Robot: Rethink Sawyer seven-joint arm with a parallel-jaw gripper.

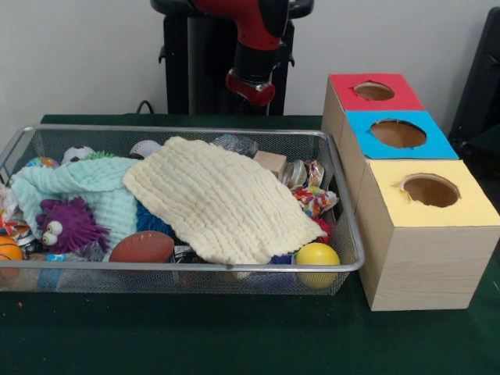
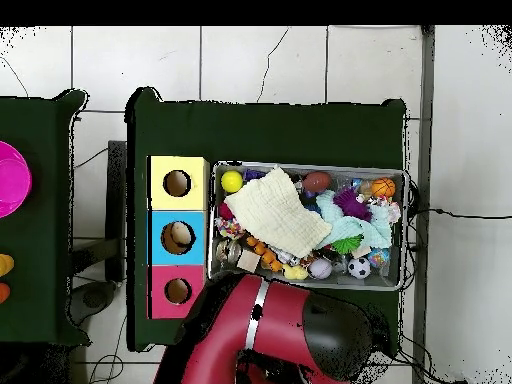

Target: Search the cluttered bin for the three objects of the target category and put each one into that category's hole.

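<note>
1. Gripper hidden: only the red arm (image 1: pixel 254 47) shows, drawn back behind the bin (image 1: pixel 348 205); whether its jaws are apart or together, I cannot tell.
2. Bin sits just beside the three boxes (image 1: pixel 426 250), keeping drops short.
3. Cream cloth (image 1: pixel 223 199) and green cloth (image 1: pixel 90 187) cover toys, likely forcing a search.
4. Yellow ball (image 1: pixel 317 255) lies exposed.

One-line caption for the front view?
Cloth-covered toys fill the wire-mesh bin beside red, blue and yellow boxes; arm raised behind.

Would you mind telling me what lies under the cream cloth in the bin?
Around the cream cloth, a brown football, a yellow ball and a mint cloth show in the bin. Whatever lies beneath its middle is covered.
</note>
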